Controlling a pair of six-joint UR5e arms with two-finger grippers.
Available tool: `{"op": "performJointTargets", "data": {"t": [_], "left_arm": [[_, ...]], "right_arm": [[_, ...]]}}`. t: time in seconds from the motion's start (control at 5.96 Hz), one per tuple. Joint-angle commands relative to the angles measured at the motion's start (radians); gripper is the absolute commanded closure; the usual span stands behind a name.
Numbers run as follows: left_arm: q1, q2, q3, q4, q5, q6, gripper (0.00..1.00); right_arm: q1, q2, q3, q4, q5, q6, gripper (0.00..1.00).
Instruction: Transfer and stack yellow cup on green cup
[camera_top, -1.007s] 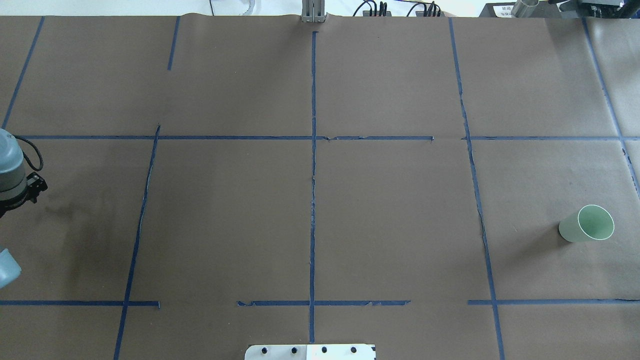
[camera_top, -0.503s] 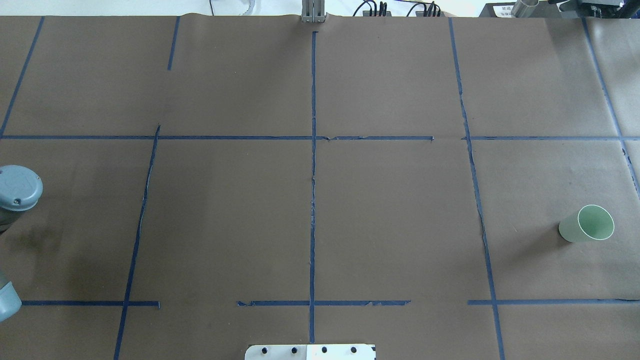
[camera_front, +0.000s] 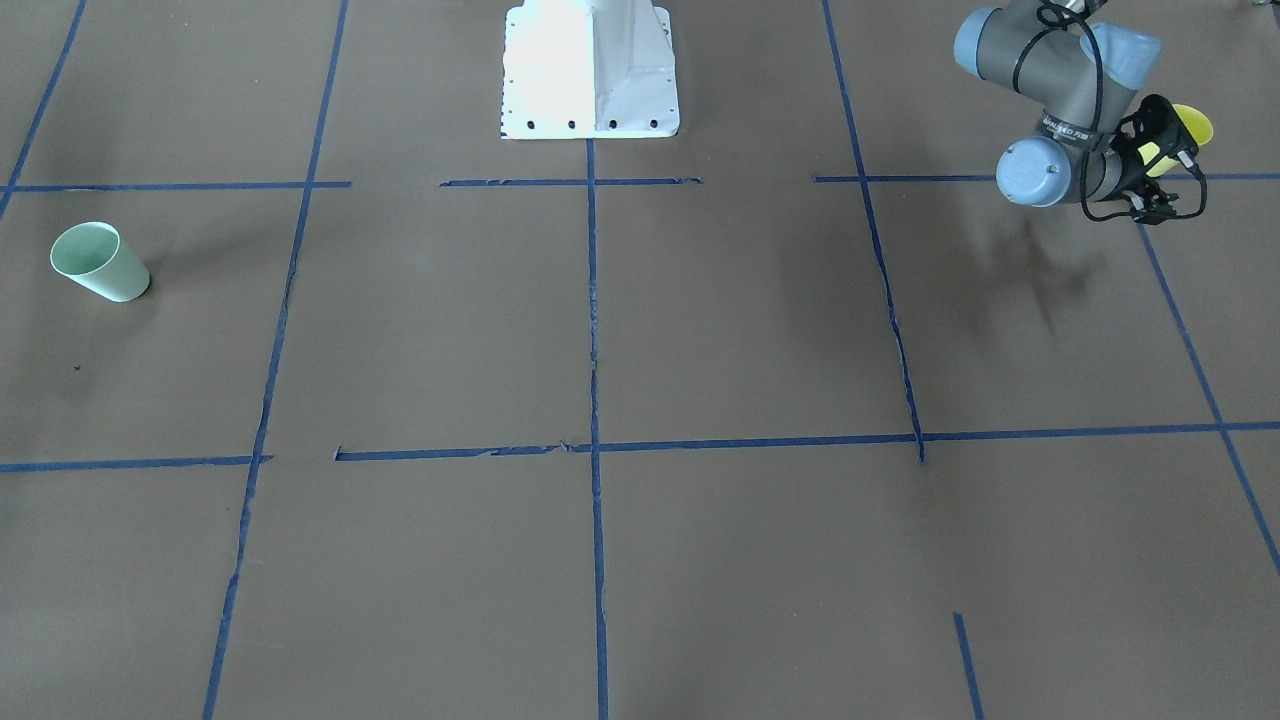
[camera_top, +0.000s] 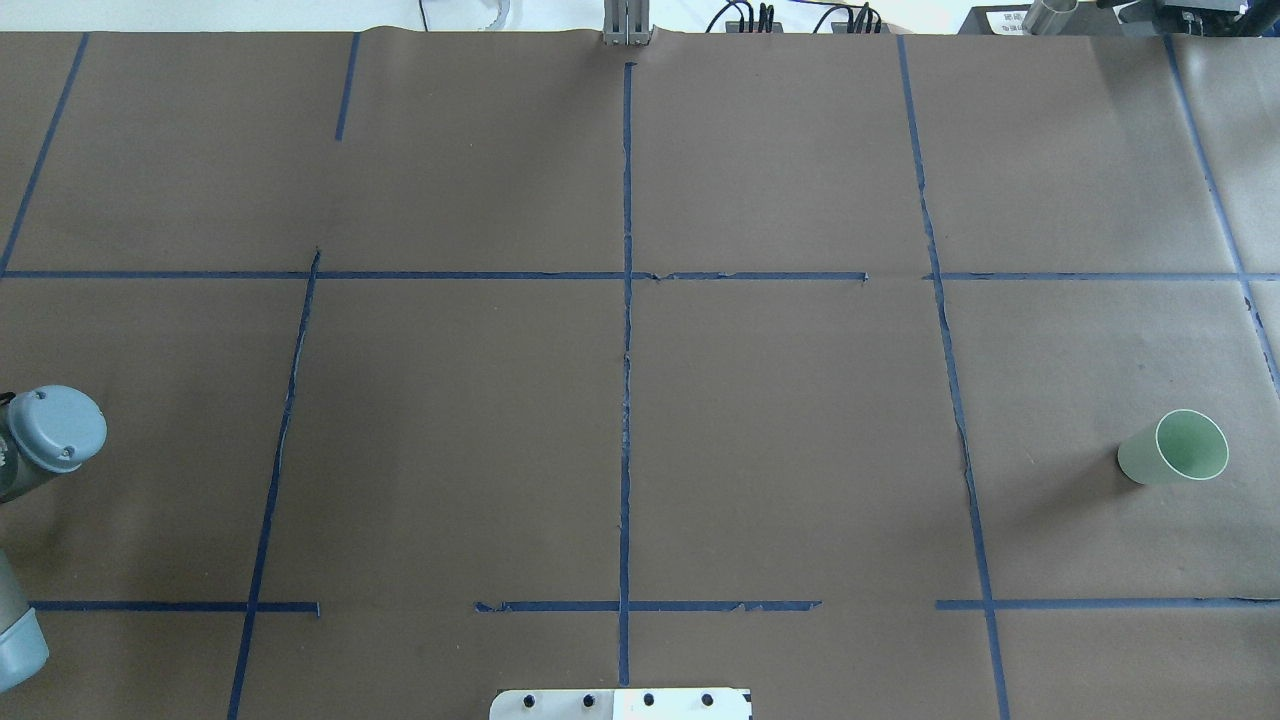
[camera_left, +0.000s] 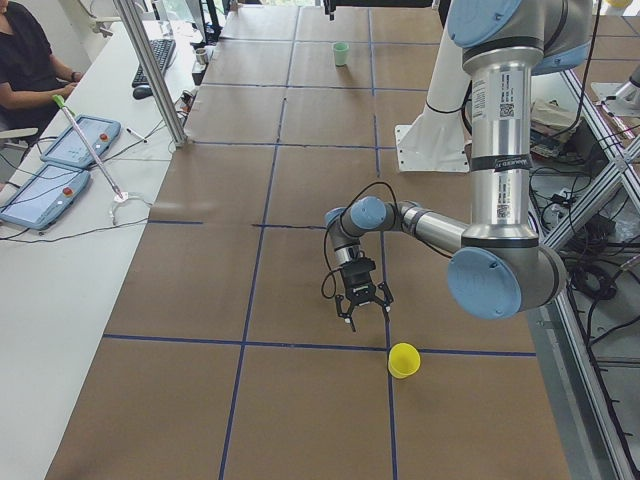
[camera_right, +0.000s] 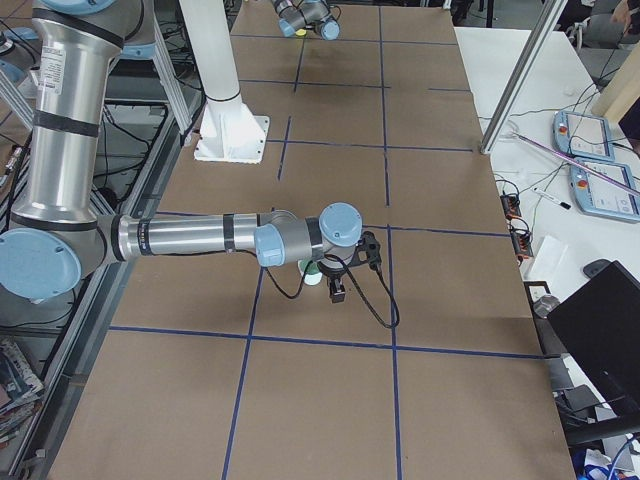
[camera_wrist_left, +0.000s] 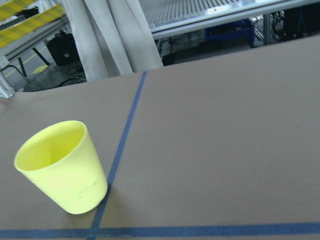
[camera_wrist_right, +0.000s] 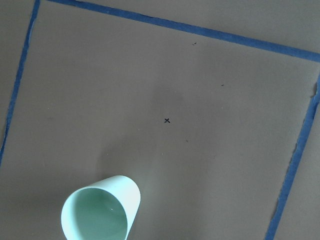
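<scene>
The yellow cup (camera_left: 403, 360) stands upright on the brown table near the robot's left end. It fills the lower left of the left wrist view (camera_wrist_left: 62, 167) and peeks out behind the left wrist in the front-facing view (camera_front: 1192, 124). My left gripper (camera_left: 365, 312) hangs above the table a short way from the cup, fingers spread and empty; it also shows in the front-facing view (camera_front: 1155, 208). The green cup (camera_top: 1175, 448) stands upright far off on the right side (camera_front: 98, 262) (camera_wrist_right: 100, 210). My right gripper (camera_right: 337, 292) hovers right beside it; it is open.
The white robot base (camera_front: 590, 70) sits at the table's robot-side middle. Blue tape lines (camera_top: 626, 330) divide the brown surface. A metal pole (camera_left: 150, 70), teach pendants (camera_left: 60, 160) and a seated operator are along the far side bench.
In the overhead view the left arm's wrist at the left edge has swung toward the robot side and its black gripper has left the frame. The green cup has not moved.
</scene>
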Motion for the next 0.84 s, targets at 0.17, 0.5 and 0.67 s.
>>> {"op": "performJointTargets", "data": {"t": [0.17, 0.5, 0.67], "left_arm": [[0.066, 0.037, 0.113, -0.003, -0.053, -0.126, 0.00], [0.106, 0.043, 0.214, -0.092, -0.071, -0.129, 0.00], [0.115, 0.048, 0.224, -0.100, -0.073, -0.131, 0.00]], "right_arm": [[-0.016, 0.000, 0.006, -0.001, 0.049, -0.001, 0.00], [-0.019, 0.000, 0.014, -0.001, 0.052, 0.000, 0.00], [-0.020, 0.000, 0.014, -0.001, 0.054, 0.000, 0.00]]}}
